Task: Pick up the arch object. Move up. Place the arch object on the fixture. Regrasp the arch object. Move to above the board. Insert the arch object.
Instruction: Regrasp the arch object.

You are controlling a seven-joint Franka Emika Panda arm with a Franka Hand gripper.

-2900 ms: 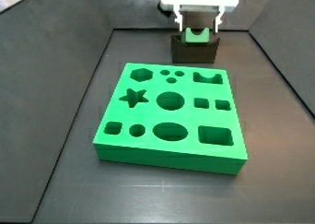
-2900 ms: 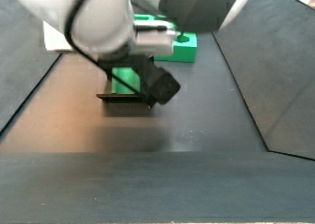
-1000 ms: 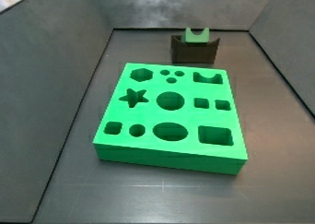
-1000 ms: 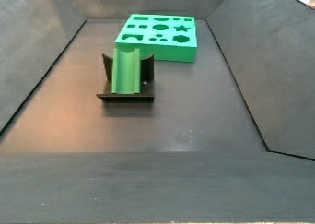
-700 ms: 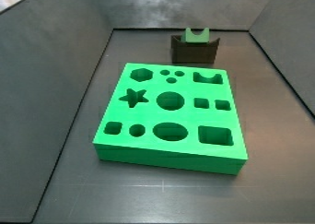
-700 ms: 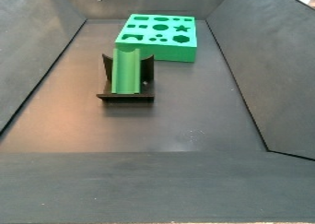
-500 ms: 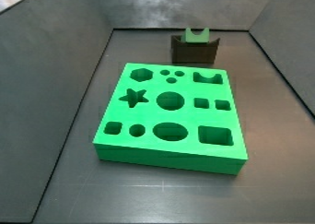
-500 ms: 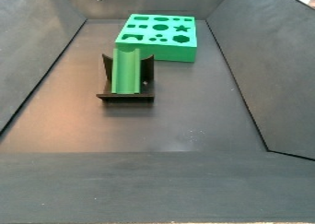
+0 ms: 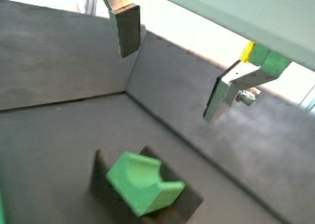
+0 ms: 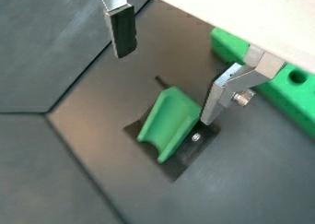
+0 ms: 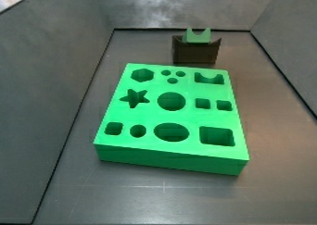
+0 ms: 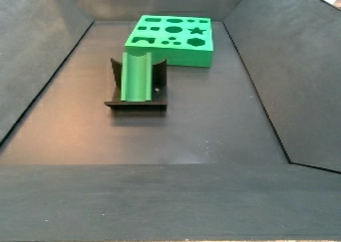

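Observation:
The arch object (image 11: 197,34) is a small bright green block. It rests in the dark fixture (image 11: 196,52) behind the board (image 11: 173,113), and it also shows in the other side view (image 12: 138,75). Both wrist views look down on the arch (image 9: 142,182) (image 10: 167,124) in the fixture (image 10: 186,155). My gripper (image 9: 176,64) (image 10: 172,66) is open and empty, high above the arch and apart from it. Its body is out of both side views.
The board (image 12: 173,37) lies flat on the dark floor, with its cut-outs facing up. One edge of it shows in a wrist view (image 10: 264,76). Sloping dark walls (image 11: 62,71) enclose the floor on all sides.
The gripper, earlier down at the fixture around the arch, has risen out of both side views. The arch stays in the fixture. Nothing has moved over the last second.

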